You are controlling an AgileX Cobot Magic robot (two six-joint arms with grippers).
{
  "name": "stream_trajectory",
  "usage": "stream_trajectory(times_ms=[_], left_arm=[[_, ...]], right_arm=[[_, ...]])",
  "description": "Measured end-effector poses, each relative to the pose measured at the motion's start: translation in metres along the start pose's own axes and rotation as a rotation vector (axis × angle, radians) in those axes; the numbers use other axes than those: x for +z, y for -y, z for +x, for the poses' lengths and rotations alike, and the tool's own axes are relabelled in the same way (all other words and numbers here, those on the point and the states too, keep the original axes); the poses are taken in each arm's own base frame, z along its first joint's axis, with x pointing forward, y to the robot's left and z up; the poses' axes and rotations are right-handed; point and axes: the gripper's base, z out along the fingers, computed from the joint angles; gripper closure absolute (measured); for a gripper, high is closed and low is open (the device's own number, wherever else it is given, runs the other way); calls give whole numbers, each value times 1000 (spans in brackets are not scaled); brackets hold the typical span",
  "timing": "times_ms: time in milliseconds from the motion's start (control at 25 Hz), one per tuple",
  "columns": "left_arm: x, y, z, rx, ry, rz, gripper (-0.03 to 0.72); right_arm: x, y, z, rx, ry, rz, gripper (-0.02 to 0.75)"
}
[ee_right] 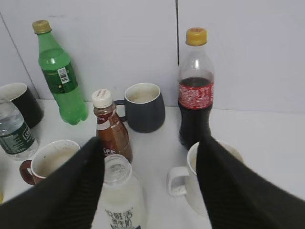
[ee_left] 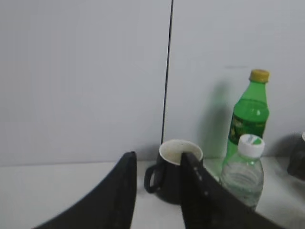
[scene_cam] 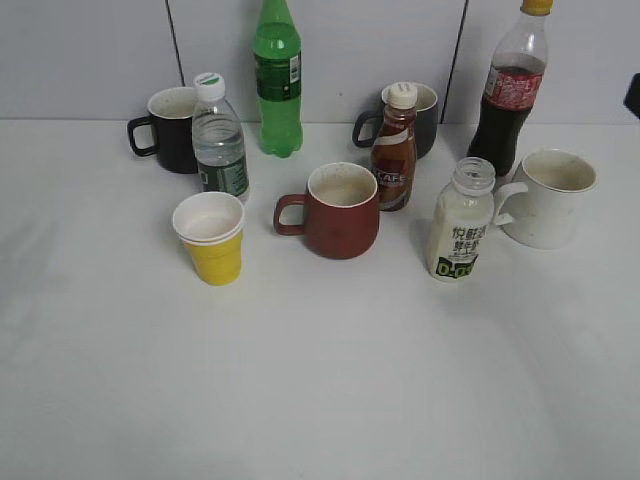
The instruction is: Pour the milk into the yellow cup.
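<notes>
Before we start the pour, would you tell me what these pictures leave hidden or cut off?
- Exterior view: only a sliver of the right arm shows; cola bottle cap and green bottle top cut by the frame edge.
- Left wrist view: milk and yellow cup out of frame.
- Right wrist view: milk bottle base cut off; the right gripper finger covers its left side.

You are looking at a white counter [scene_cam: 320, 400]. The small clear plastic milk bottle [scene_cam: 461, 222] is standing upright and uncapped, just beside a white mug [scene_cam: 548, 197]. The small yellow paper cup [scene_cam: 211, 237] is sitting well apart, left of a dark red mug [scene_cam: 338, 210].
</notes>
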Motion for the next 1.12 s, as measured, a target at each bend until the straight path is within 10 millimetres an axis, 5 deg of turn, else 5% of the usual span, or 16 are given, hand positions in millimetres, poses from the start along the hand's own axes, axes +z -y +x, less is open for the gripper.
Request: stream_trajectory(times_ms=[400, 760, 1000, 1040, 1120], left_arm=[[36, 7, 76, 4, -294, 76, 433], [15, 22, 136, 5, -312, 251, 412], [15, 27, 158, 60, -386, 340, 258], [22, 30, 164, 71, -396, 388, 146], [29, 31, 166, 76, -387, 402, 101]], right_arm=[[66, -31, 51, -96, -63, -109, 278], [59, -26, 117, -144, -99, -114, 279], [68, -27, 136, -172, -80, -132, 274], [70, -27, 140, -175, -70, -136, 266], [73, -27, 147, -181, -63, -138, 238]])
